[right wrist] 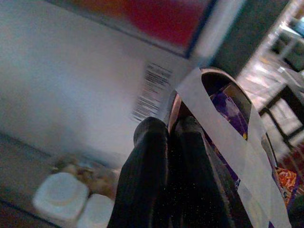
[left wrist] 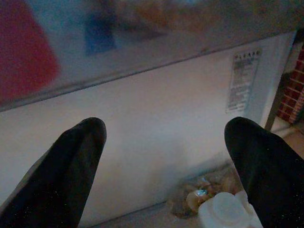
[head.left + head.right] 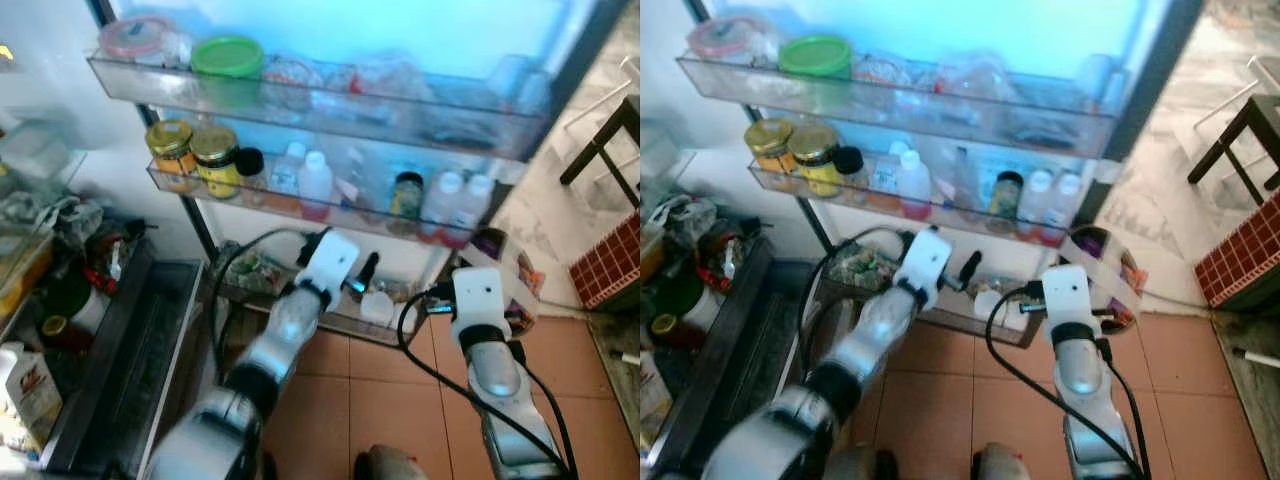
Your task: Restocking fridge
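White bottle (image 2: 227, 212), below left end effector (image 2: 166, 156)

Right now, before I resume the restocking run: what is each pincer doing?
Left pincer: open, empty, facing the fridge door's lowest shelf.
Right pincer: shut on the basket rim.

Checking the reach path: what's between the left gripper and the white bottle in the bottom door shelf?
Nothing. In the left wrist view the left gripper is open, with bare door wall ahead and the white bottle just below its fingers.
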{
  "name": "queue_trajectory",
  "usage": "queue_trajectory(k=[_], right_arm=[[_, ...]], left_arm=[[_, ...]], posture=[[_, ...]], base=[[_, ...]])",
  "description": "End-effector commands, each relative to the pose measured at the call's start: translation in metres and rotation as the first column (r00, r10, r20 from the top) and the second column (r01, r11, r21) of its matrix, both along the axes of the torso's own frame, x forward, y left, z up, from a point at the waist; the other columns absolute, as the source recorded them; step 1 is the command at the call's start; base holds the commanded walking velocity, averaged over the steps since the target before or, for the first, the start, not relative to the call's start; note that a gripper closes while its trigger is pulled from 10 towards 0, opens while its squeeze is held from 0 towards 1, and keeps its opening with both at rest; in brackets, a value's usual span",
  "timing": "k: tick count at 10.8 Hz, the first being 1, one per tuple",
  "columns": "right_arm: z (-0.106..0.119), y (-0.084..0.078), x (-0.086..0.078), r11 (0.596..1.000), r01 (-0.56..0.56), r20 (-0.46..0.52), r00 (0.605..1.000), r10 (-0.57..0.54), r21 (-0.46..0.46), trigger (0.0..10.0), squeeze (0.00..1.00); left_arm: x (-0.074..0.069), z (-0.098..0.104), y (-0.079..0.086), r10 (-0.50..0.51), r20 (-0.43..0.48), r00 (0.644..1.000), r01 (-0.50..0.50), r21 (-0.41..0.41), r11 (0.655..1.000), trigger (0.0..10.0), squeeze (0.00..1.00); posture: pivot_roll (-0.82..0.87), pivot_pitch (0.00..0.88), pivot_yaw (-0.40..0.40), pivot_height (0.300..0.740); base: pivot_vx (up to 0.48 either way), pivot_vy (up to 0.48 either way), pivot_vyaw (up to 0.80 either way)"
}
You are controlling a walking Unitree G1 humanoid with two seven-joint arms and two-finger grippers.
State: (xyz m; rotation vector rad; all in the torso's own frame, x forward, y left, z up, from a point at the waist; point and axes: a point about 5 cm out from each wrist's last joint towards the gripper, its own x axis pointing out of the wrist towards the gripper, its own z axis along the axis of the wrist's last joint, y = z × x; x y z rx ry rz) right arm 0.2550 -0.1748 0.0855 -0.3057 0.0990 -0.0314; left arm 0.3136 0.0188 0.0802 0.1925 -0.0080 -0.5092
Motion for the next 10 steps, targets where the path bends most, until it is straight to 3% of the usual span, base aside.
queue_trajectory(k=[1, 2, 3, 6, 10], right_arm=[[0.008, 0.010, 0.000, 0.997, -0.075, 0.041, 0.996, 0.075, 0.004, 10.0, 0.00], [0.007, 0.019, -0.001, 0.990, -0.137, 0.031, 0.990, 0.137, 0.013, 10.0, 0.00], [0.007, 0.023, 0.000, 0.984, -0.175, 0.036, 0.984, 0.174, 0.025, 10.0, 0.00], [0.010, 0.020, 0.008, 0.980, -0.198, 0.044, 0.979, 0.197, 0.010, 10.0, 0.00], [0.013, 0.020, 0.017, 0.976, -0.217, 0.058, 0.975, 0.217, -0.006, 10.0, 0.00]], left_arm=[[0.002, 0.005, 0.010, 0.048, 0.035, 0.998, -0.048, -0.003, 0.999, 10.0, 0.00], [-0.002, 0.002, 0.031, 0.125, 0.048, 0.991, -0.126, -0.002, 0.992, 10.0, 0.00], [-0.006, -0.001, 0.042, 0.150, 0.043, 0.988, -0.150, -0.001, 0.989, 10.0, 0.00], [-0.024, 0.002, 0.078, 0.260, 0.063, 0.964, -0.261, 0.017, 0.965, 10.0, 0.00], [-0.045, 0.000, 0.098, 0.345, 0.030, 0.938, -0.346, 0.028, 0.938, 10.0, 0.00]], posture=[[-0.07, 0.104, 0.007, 0.740], [-0.07, 0.104, 0.006, 0.740], [-0.06, 0.104, 0.004, 0.740], [-0.05, 0.101, -0.001, 0.740], [-0.03, 0.104, -0.008, 0.740]], base=[[0.000, 0.000, 0.00], [0.000, 0.000, 0.00], [0.000, 0.000, 0.80], [0.000, 0.000, 0.80], [0.000, -0.081, 0.80]])
